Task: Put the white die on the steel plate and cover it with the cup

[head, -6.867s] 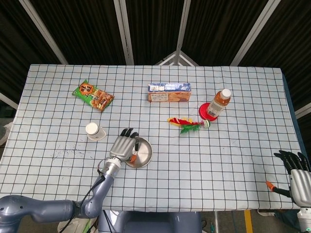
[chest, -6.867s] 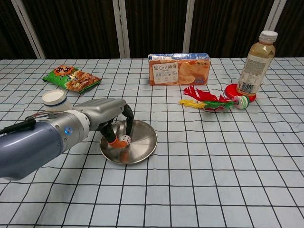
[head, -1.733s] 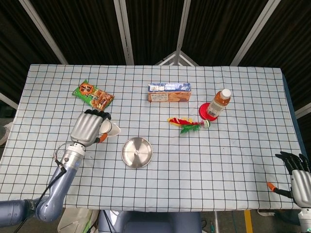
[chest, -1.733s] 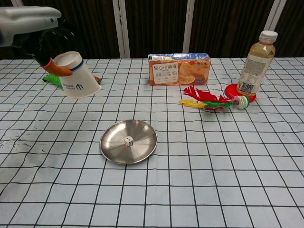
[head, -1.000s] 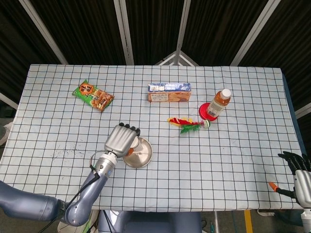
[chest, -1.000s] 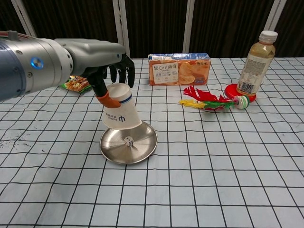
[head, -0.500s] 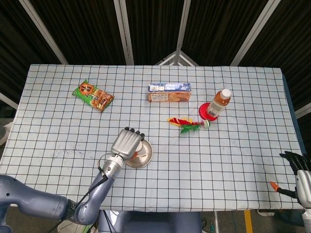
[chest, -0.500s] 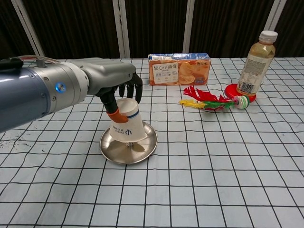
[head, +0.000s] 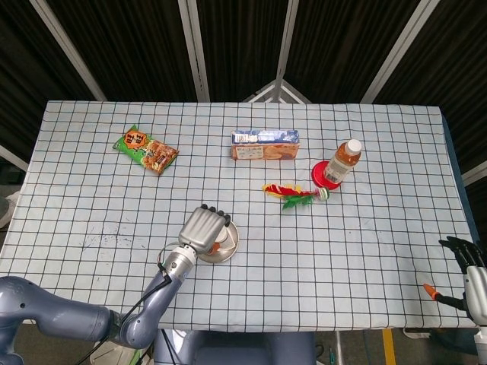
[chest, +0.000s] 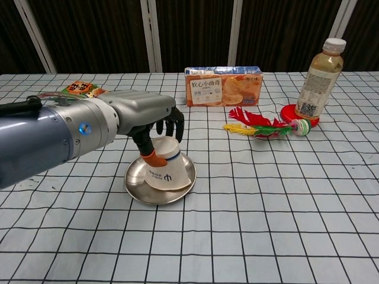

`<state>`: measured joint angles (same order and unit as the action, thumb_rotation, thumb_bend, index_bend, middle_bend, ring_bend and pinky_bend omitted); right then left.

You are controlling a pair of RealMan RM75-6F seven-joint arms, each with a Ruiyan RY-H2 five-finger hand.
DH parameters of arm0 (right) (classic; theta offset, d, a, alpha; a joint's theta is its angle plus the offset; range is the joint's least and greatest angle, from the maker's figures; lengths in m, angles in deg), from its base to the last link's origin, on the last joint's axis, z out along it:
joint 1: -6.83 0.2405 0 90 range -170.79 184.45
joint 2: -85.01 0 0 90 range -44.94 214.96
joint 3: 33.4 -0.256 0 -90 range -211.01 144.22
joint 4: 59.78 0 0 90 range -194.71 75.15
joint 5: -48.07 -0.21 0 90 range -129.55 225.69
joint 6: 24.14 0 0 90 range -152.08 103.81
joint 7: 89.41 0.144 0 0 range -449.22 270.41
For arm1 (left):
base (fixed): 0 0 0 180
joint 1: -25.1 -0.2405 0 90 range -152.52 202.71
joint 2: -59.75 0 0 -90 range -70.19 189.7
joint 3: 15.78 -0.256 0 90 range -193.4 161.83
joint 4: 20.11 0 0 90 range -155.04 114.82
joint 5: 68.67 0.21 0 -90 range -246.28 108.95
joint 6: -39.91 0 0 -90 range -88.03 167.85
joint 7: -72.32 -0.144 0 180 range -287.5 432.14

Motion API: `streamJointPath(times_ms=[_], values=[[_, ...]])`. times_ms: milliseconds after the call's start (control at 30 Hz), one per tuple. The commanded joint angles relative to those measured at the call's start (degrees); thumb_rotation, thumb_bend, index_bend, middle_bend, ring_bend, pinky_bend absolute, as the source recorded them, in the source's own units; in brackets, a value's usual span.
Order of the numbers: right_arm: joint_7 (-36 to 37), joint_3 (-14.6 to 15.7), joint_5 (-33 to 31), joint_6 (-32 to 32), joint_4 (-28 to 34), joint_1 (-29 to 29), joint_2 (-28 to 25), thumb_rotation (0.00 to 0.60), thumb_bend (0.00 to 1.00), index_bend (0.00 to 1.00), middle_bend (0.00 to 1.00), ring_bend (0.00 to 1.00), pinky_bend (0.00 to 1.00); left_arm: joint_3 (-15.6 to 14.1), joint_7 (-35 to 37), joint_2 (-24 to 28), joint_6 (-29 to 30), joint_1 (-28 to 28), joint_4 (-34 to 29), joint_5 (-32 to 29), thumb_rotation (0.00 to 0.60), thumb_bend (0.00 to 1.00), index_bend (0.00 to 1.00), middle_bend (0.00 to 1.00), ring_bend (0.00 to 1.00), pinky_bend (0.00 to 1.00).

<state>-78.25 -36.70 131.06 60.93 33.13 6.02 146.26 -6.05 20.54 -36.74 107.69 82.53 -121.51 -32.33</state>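
Gripping the upturned white paper cup [chest: 167, 171] mouth-down on the round steel plate [chest: 135, 179], the left robot hand [chest: 155, 125] hides the white die beneath. The right robot hand [head: 473, 277] hangs released off the checkered bench [head: 365, 236].

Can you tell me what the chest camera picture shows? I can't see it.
The robot's left hand holds a white paper cup upside down on a steel plate, and no die shows. Behind on the checked table are a cracker box, a feathered toy, a drink bottle and a snack bag.
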Motion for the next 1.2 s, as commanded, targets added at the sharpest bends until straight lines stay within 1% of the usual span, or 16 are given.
streamJointPath(times_ms=[33,233,467,833,1033,1200], values=[[0.11,0.0,0.01,0.03,0.04,-0.03,-0.04,0.6,0.1,0.22,0.19,0.13,0.0,-0.45,1.07,-0.36,-0.68,-0.25,0.77,0.96,0.6,0.41,0.38,0.41,0.31,0.28],[0.4,0.01,0.07,0.09,0.05,-0.1,-0.17,0.6,0.1,0.22,0.19,0.13,0.0,-1.21,1.14,-0.1,-0.4,-0.44,1.89,2.58,0.6,0.41,0.39,0.41,0.31,0.28],[0.12,0.03,0.05,-0.12,0.22,-0.01,-0.09,0.6,0.1,0.22,0.19,0.13,0.0,-2.41,0.78,0.18,0.66,-0.86,3.74,5.94,0.6,0.41,0.4,0.41,0.31,0.27],[0.25,0.02,-0.15,-0.3,0.12,-0.02,-0.11,0.6,0.1,0.22,0.19,0.13,0.0,-3.58,0.93,-1.24,0.61,-1.6,6.76,8.76,0.6,0.41,0.4,0.41,0.31,0.27],[0.29,-0.05,-0.22,-0.27,0.17,-0.04,-0.16,0.6,0.1,0.22,0.19,0.13,0.0,-2.73,4.52,-1.1,-1.57,-2.37,5.95,8.94,0.6,0.41,0.4,0.41,0.31,0.27],[0.11,-0.04,-0.19,-0.26,0.26,-0.03,-0.11,0.6,0.1,0.22,0.19,0.13,0.0,-1.6,7.36,0.49,-4.19,-2.92,3.08,6.72,0.6,0.41,0.4,0.41,0.31,0.27]])
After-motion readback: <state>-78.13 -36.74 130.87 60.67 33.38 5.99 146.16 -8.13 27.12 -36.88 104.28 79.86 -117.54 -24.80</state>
